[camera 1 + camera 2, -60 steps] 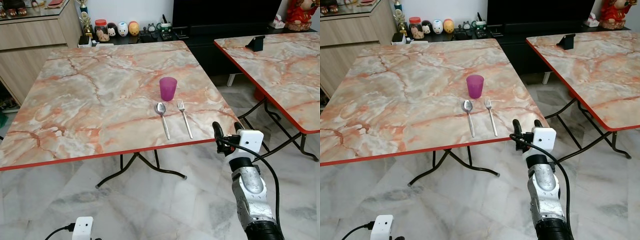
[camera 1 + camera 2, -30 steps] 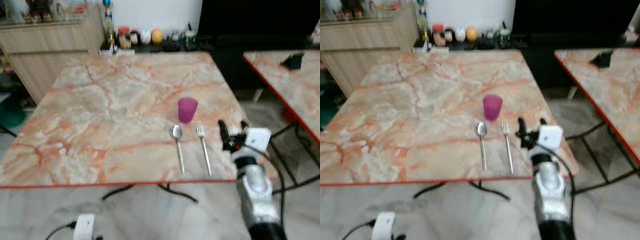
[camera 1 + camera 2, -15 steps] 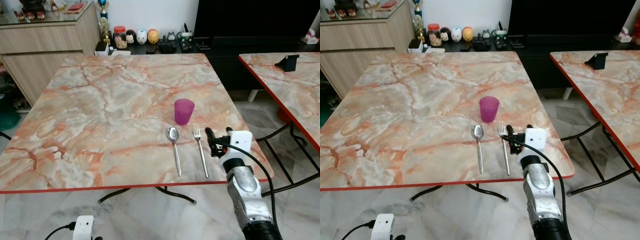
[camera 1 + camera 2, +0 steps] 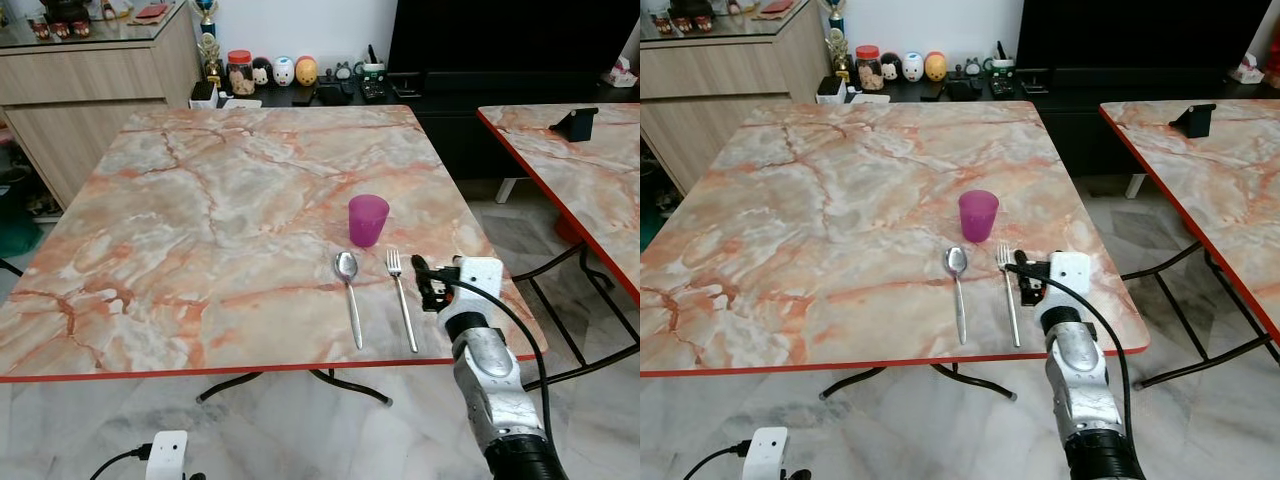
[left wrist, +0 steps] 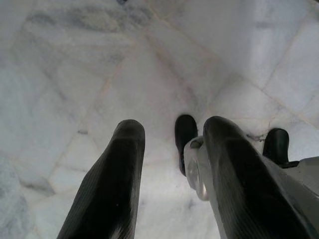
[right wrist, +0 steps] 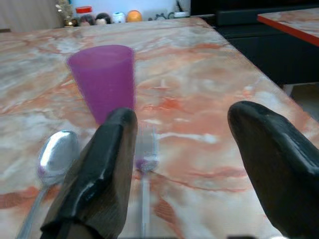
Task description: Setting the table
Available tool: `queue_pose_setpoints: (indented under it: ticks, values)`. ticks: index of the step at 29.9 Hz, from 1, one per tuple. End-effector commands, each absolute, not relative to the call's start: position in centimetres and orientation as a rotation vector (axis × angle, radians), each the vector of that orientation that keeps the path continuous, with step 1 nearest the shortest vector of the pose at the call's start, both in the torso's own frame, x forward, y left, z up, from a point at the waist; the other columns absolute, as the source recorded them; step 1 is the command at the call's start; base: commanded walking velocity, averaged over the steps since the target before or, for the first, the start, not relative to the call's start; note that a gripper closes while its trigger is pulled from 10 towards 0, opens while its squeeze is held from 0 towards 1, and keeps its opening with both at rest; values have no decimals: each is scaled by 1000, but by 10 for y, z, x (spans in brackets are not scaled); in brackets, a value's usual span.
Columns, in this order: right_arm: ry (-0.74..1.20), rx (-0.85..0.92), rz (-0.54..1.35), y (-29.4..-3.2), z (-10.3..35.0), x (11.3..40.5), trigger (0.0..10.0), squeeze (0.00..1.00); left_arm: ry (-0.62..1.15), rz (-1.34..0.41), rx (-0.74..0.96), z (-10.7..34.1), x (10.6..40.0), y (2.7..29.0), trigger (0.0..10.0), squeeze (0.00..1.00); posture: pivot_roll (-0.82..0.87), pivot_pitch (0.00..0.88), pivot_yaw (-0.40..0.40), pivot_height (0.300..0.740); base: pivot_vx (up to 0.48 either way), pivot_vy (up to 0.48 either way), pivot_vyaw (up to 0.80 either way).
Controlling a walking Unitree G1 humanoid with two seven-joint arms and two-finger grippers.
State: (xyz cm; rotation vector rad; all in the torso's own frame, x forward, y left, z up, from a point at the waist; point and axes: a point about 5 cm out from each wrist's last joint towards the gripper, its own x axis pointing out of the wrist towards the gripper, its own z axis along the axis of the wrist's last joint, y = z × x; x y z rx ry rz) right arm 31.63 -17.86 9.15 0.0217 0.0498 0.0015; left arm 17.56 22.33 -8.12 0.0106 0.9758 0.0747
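Note:
A purple cup (image 4: 368, 220) stands on the marble table (image 4: 200, 220) near its front right part. In front of the cup lie a spoon (image 4: 348, 295) and, to its right, a fork (image 4: 402, 300), side by side with handles toward the table's front edge. My right gripper (image 4: 424, 272) hovers low over the table just right of the fork, open and holding nothing. In the right wrist view the fork (image 6: 144, 164) lies between the two fingers, with the cup (image 6: 103, 79) behind it. My left gripper (image 5: 174, 127) hangs open over the floor.
A second marble table (image 4: 580, 170) stands to the right across a narrow gap of tiled floor. Behind the table are a wooden cabinet (image 4: 90, 90) and a low dark shelf (image 4: 330, 92) with jars and figurines. The table's red front edge (image 4: 250, 372) is close to me.
The view has come closer to the table. My right gripper has gone from beyond the front right edge to over the table beside the fork, and its wrist has turned a little.

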Motion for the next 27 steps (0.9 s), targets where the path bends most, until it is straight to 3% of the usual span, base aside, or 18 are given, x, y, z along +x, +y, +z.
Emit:
queue_pose_setpoints:
  ticks: [1,27]
  values:
    - [44,30,9,-176,93,317,10000,0,1002,76,29,-83,171,227,10000,0,-43,0,-5,740,0,0,0]
    - [182,69,-43,-186,81,325,10000,0,1002,67,40,-83,171,227,10000,0,-39,0,-2,740,0,41,0]
